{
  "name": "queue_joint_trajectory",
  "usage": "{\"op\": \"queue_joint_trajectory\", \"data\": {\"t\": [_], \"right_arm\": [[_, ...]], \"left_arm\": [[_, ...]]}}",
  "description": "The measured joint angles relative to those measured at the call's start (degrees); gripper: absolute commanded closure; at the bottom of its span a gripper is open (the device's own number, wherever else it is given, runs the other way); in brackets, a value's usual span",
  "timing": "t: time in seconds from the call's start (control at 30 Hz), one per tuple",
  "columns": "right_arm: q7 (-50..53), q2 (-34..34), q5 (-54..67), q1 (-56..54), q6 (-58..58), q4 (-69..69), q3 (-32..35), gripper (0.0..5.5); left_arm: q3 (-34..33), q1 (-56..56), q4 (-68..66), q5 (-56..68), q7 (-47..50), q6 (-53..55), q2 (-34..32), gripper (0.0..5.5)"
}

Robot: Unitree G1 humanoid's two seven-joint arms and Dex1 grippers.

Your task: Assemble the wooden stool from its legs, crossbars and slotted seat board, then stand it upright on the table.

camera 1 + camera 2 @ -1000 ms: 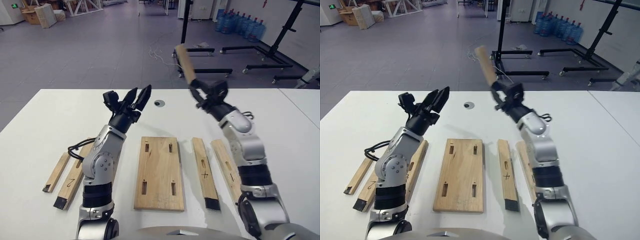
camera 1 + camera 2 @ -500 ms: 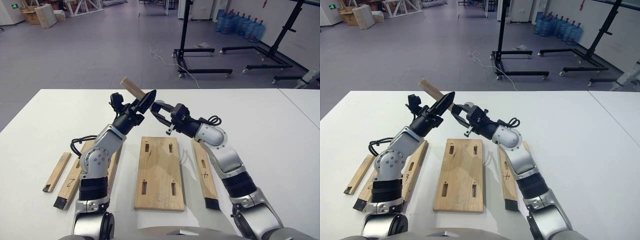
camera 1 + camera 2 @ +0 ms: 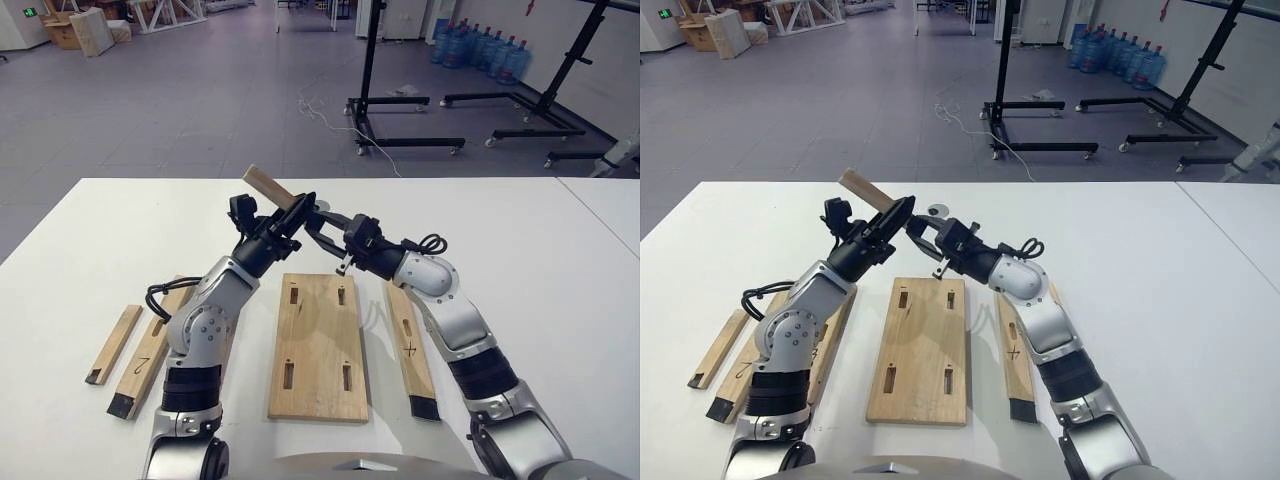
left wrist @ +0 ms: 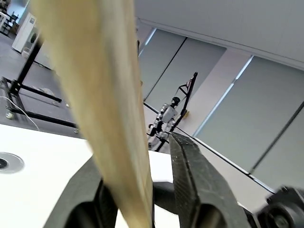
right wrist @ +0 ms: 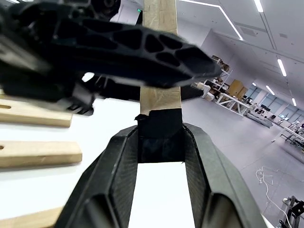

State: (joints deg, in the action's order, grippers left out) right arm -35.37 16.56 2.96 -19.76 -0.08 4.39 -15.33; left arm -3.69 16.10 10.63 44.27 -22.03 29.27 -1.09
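Note:
A pale wooden crossbar (image 3: 264,185) with a black-taped end (image 5: 159,128) is held above the far end of the slotted seat board (image 3: 317,345). It slants up and away to the left. My right gripper (image 3: 312,215) is shut on the taped end. The left gripper (image 3: 300,202) straddles the crossbar's middle. In the left wrist view the crossbar (image 4: 95,95) lies against one finger, with a gap to the other finger (image 4: 190,185). The seat board lies flat at the table's centre.
Flat on the white table (image 3: 90,240) are a marked wooden piece (image 3: 410,345) right of the board and three pieces on the left (image 3: 113,343) (image 3: 143,365) (image 3: 832,330), one partly under my left arm. A round hole (image 3: 937,210) sits near the far edge.
The right arm swung the crossbar down from high over the far edge to the centre. The left gripper shifted right and now has its fingers either side of the crossbar.

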Motion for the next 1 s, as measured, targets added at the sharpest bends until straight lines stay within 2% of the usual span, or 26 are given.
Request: {"op": "queue_joint_trajectory", "data": {"t": [0.17,0.47,0.5,0.67,0.87,1.0], "right_arm": [[-0.6,0.7,0.5,1.3,1.8,2.4,0.2,4.2],[-1.1,1.0,0.5,1.3,2.5,2.9,0.3,4.2],[-1.0,0.9,0.5,1.3,2.6,2.9,0.3,3.84],[-0.7,0.7,0.6,1.4,5.1,2.9,0.8,3.08],[0.6,1.9,1.5,2.3,6.8,3.6,3.8,2.05],[6.2,1.7,-0.2,2.0,7.5,3.7,7.2,2.0]], "left_arm": [[-0.2,-0.1,0.0,0.2,0.9,-0.9,1.8,5.1],[0.8,-1.0,0.8,-1.0,0.6,-1.9,1.8,5.11],[0.8,-1.0,0.8,-1.1,0.7,-2.0,1.8,5.11],[-1.0,-1.0,0.9,-2.7,2.1,-4.0,1.0,5.11],[-9.7,-1.0,2.8,-3.6,4.6,-5.4,-6.2,5.11],[-13.0,-10.1,11.5,-5.9,4.5,-3.3,-14.2,5.11]]}}
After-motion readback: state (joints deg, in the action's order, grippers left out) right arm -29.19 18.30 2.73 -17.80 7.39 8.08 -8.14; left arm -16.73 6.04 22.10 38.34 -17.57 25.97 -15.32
